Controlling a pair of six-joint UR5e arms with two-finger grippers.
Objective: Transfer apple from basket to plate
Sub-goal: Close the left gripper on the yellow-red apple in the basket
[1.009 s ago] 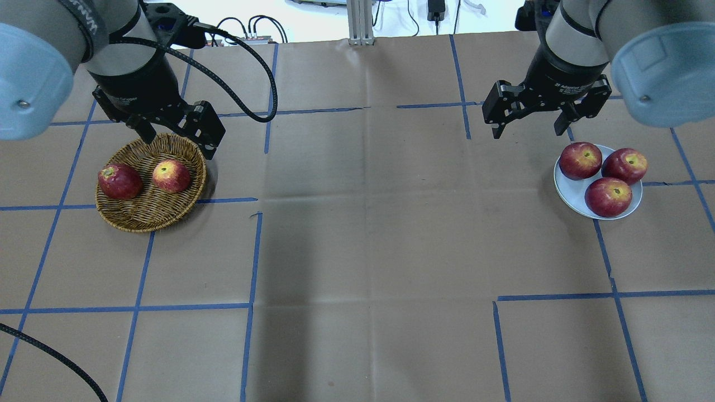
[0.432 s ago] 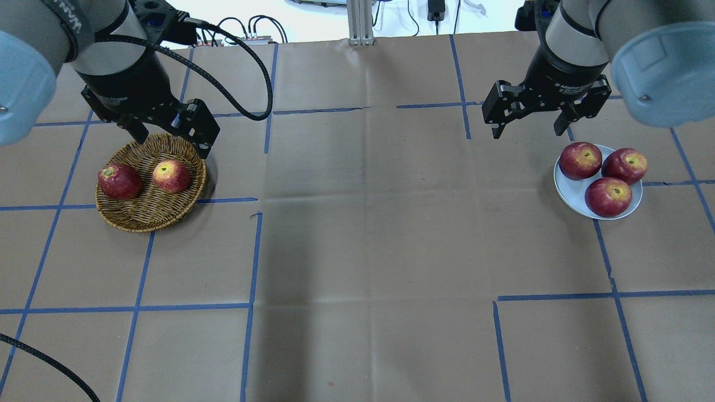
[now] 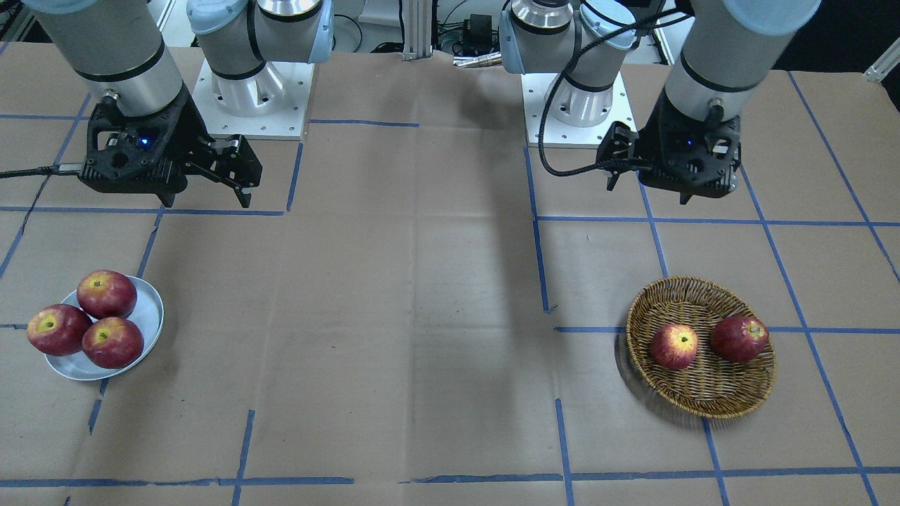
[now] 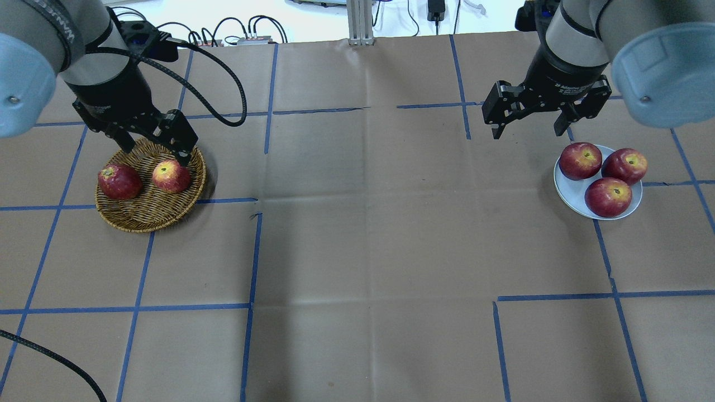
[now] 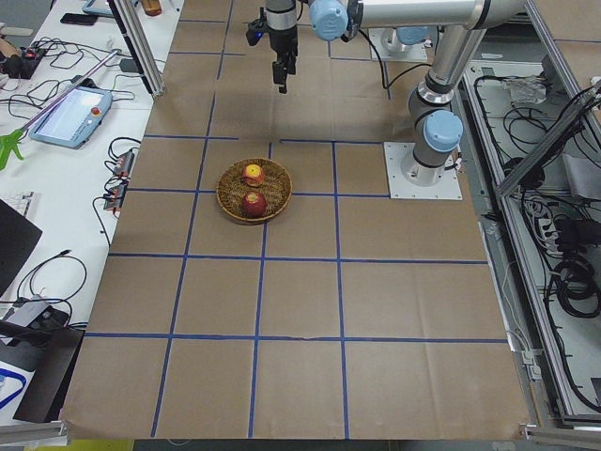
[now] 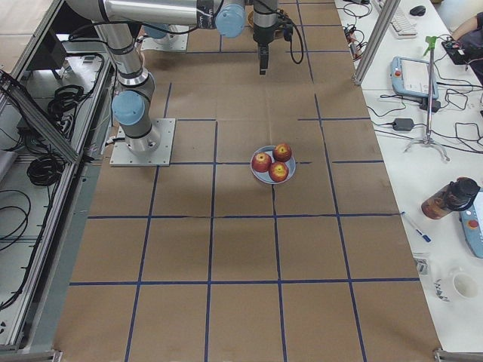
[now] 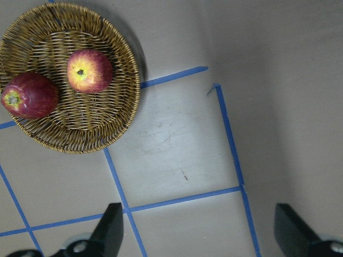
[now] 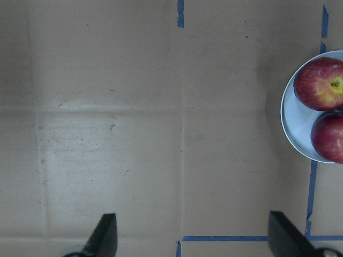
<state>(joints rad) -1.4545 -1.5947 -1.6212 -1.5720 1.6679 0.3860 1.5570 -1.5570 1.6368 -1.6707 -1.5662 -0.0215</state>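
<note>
The apple [image 4: 171, 176] with the yellow-orange blush lies in the right half of the wicker basket [image 4: 151, 223], stem hollow up. It also shows in the front view [image 3: 674, 346] and the left wrist view [image 7: 89, 70]. My left gripper [image 4: 156, 152] is open and empty, held well above the basket's far rim. The pale plate [image 4: 564, 187] sits at the far right and holds three dark red apples. My right gripper [image 4: 527, 133] is open and empty, above the table beyond and to the left of the plate.
A second, darker red apple [image 4: 119, 181] lies in the basket's left half. Blue tape lines cross the brown paper table cover. The left arm's black cable [image 4: 223, 72] loops behind the basket.
My left gripper has moved left and slightly nearer, over the basket's far rim, still open. The right arm, the apples and the plate have not moved.
</note>
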